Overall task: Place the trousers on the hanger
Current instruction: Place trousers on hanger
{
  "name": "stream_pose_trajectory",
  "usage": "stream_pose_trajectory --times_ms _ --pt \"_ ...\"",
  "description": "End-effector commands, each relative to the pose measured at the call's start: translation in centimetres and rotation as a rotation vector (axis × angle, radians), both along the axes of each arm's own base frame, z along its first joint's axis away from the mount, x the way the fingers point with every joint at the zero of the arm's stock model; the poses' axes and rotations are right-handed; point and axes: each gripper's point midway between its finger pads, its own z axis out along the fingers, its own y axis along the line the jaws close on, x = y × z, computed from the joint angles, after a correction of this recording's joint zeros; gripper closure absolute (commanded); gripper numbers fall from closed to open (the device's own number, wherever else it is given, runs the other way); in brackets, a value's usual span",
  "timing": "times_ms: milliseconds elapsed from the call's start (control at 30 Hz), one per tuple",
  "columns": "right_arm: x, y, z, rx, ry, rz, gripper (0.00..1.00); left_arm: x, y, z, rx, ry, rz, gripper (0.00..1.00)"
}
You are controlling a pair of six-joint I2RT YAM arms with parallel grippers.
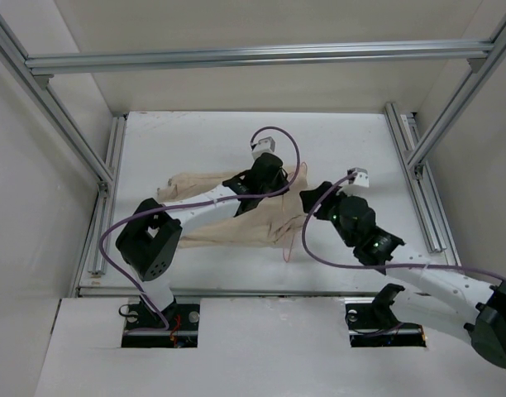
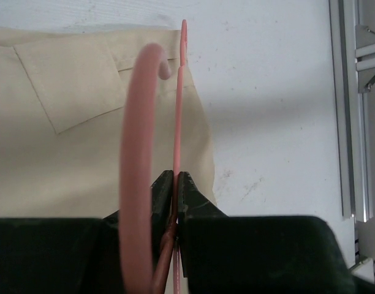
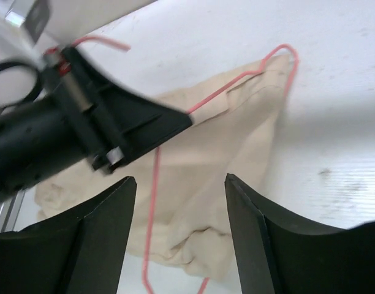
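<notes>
The beige trousers (image 1: 236,219) lie wrinkled across the middle of the white table. The pink wire hanger (image 1: 288,246) lies over their right end. My left gripper (image 1: 288,178) is shut on the hanger's thin wire just below the hook. In the left wrist view the fingers (image 2: 190,196) pinch the wire, the hook (image 2: 137,153) curves up beside them, and a trouser pocket (image 2: 77,92) lies beyond. My right gripper (image 1: 312,198) hovers open just right of the cloth. In the right wrist view its jaws (image 3: 180,180) stand wide apart over the trousers (image 3: 230,141) and the hanger wire (image 3: 154,202), holding nothing.
Aluminium rails (image 1: 410,157) run along both sides of the table and a frame bar (image 1: 253,56) crosses above the back. Purple cables (image 1: 319,256) loop off both arms. My left arm's gripper (image 3: 83,122) fills the upper left of the right wrist view.
</notes>
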Motion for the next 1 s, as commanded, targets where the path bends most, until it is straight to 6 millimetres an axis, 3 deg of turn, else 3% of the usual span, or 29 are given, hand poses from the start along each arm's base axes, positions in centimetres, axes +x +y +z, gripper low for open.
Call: stream_pose_trajectory --times_ms 0,67,200,333,533,600,700,900,967 --pt "1.0 -0.8 -1.9 -0.014 0.13 0.016 0.35 0.2 0.6 2.2 -0.012 -0.052 0.009 0.96" --pt "2.3 -1.1 -3.6 -0.041 0.215 0.019 0.35 0.3 0.6 1.9 -0.011 -0.048 0.006 0.96" --pt "4.6 -1.0 -5.4 -0.061 0.314 0.016 0.24 0.4 0.4 1.9 -0.015 -0.046 0.001 0.96" --pt "6.1 0.1 -7.2 -0.053 0.387 0.061 0.23 0.6 0.4 1.5 -0.011 -0.042 0.003 0.96" --pt "6.4 1.7 -9.5 0.022 0.46 0.104 0.39 0.6 0.2 1.0 -0.012 -0.033 -0.002 0.96" --pt "6.7 1.9 -9.8 0.037 0.467 0.108 0.54 0.7 0.2 0.9 -0.011 -0.03 -0.002 0.96" --pt "7.3 1.2 -8.4 0.043 0.41 0.059 0.85 0.8 0.5 0.5 0.002 -0.025 0.009 0.96" --pt "7.0 -0.2 -2.4 0.058 0.26 0.029 0.93 2.0 2.8 -0.5 0.057 -0.012 0.081 0.98" --pt "6.5 -1.2 -1.2 0.065 0.244 0.004 0.94 2.6 4.0 -0.8 0.076 -0.008 0.112 0.98"
